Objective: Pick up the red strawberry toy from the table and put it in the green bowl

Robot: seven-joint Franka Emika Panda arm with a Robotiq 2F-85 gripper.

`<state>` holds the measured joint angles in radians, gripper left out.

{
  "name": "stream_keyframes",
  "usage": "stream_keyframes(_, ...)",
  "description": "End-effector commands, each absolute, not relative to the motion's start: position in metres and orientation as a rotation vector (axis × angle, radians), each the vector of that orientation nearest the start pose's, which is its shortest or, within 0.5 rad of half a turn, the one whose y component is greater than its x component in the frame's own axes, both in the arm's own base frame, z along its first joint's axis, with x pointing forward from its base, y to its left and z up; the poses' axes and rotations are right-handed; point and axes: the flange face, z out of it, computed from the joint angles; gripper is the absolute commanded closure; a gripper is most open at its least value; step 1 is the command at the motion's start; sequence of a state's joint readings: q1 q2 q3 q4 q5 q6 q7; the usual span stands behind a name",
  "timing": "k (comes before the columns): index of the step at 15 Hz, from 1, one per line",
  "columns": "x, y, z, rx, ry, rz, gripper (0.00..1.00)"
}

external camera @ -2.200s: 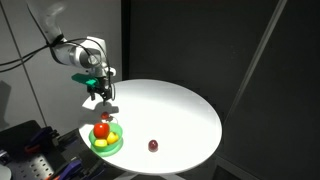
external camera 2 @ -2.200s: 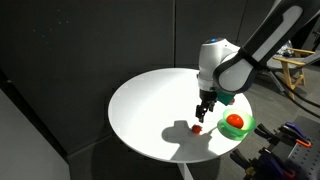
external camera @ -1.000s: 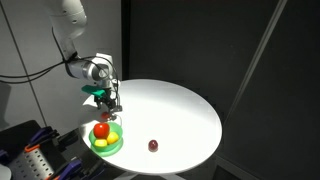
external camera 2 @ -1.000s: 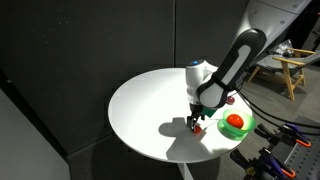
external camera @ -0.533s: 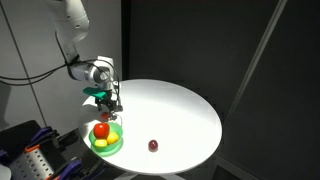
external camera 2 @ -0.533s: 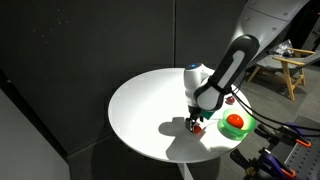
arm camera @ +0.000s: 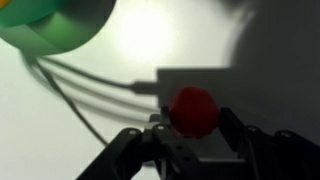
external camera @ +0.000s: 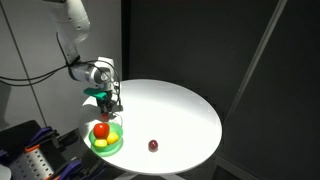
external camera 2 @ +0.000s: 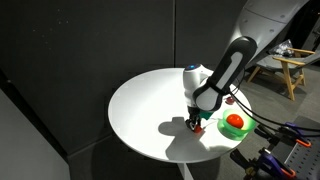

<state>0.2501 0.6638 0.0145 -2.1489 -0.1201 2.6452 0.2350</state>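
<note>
Red strawberry toy (arm camera: 193,110): tiny, bright red, rounded, blurry in the wrist view. It is on the white table (external camera 2: 145,100), just beside the green bowl (external camera 2: 246,126) and outside it. Gripper (arm camera: 193,123) is low over it, jaws narrow and flanking the toy; cannot tell if they pinch it. Bowl holds an orange-red fruit (external camera: 101,130).

There is one round white table (external camera: 175,108), one green bowl (external camera: 117,144), one red strawberry toy (arm camera: 194,110), one dark maroon ball (external camera: 153,146), one orange-red fruit (external camera: 101,130) and two yellow fruits (external camera: 100,143).
</note>
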Motion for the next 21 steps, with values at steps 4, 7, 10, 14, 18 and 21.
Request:
stream_keyframes(4,0.510,0.149,0.093,-3.195,-0.269,0.326,0.75)
stream_keyframes(7,0.508,0.149,0.107,-3.195,-0.284,0.380,0.75)
stream_keyframes(10,0.509,0.148,0.129,-3.202,-0.294,0.380,0.75)
stream_keyframes(14,0.510,0.144,0.160,-3.208,-0.282,0.315,0.75)
stream_keyframes(18,0.505,0.135,0.188,-3.207,-0.249,0.247,0.75)
stream_keyframes(21,0.495,0.122,0.207,-3.206,-0.215,0.224,0.75)
